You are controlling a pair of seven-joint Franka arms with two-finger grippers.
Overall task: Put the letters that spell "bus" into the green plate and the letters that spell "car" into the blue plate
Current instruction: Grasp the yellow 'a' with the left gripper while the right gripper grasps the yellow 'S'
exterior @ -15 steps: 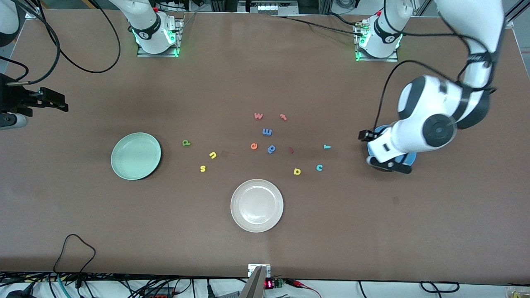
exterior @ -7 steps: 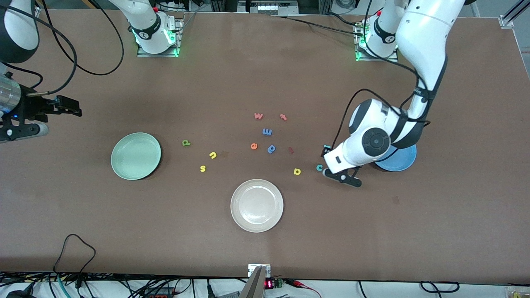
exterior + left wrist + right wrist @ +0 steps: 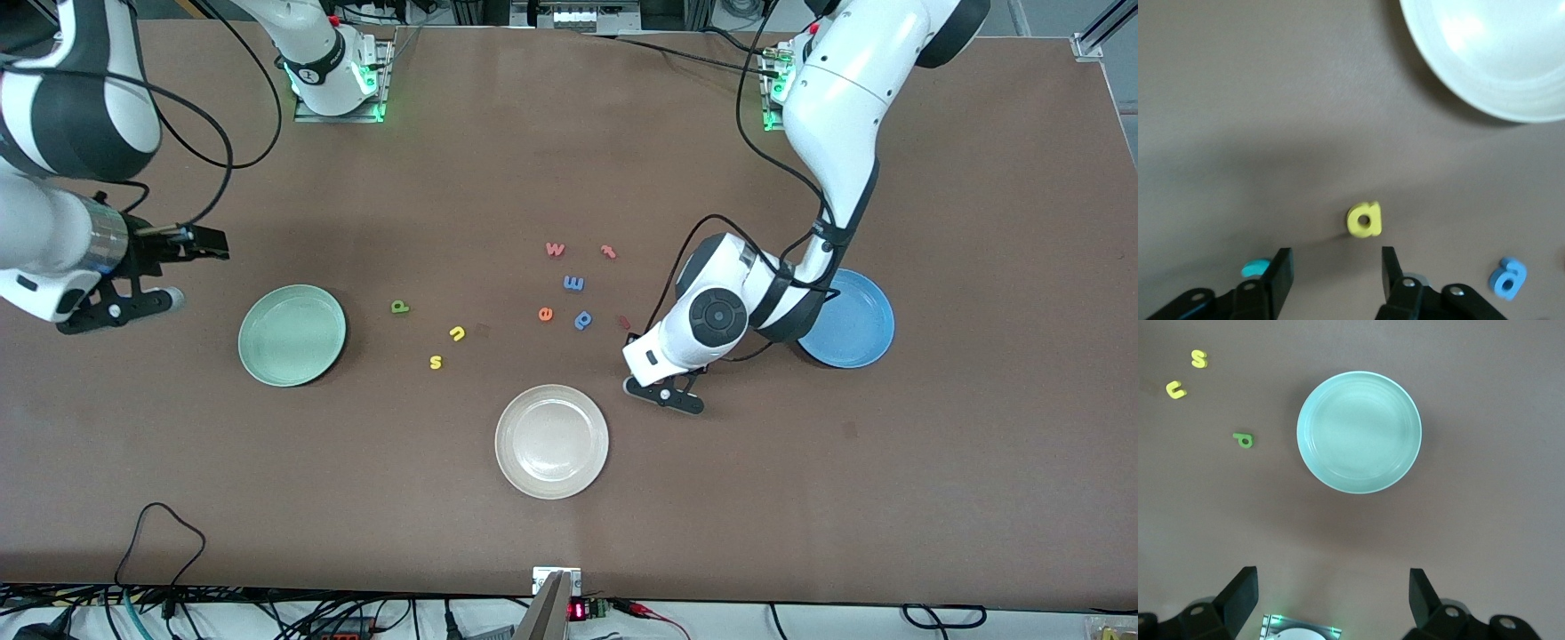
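Note:
My left gripper (image 3: 1336, 273) hangs low over the table between the white plate and the blue plate (image 3: 849, 318), open with nothing between its fingers. The yellow a (image 3: 1364, 220) lies just ahead of the fingertips. A teal letter (image 3: 1255, 267) peeks out beside one finger. In the front view the left hand covers the a, c and r. The green b (image 3: 400, 307), yellow u (image 3: 457, 333) and yellow s (image 3: 436, 362) lie beside the green plate (image 3: 292, 335). My right gripper (image 3: 1331, 593) is open and empty above the table at the right arm's end, near the green plate (image 3: 1359, 432).
A white plate (image 3: 551, 441) sits nearest the front camera. Spare letters lie mid-table: a red w (image 3: 555, 249), red t (image 3: 608, 252), blue E (image 3: 573, 284), orange e (image 3: 545, 314) and blue p (image 3: 583, 319). Both plates hold nothing.
The left arm swung from over the blue plate toward the middle, stopping by the yellow a, its jaws narrowing. The right arm moved in toward the green plate.

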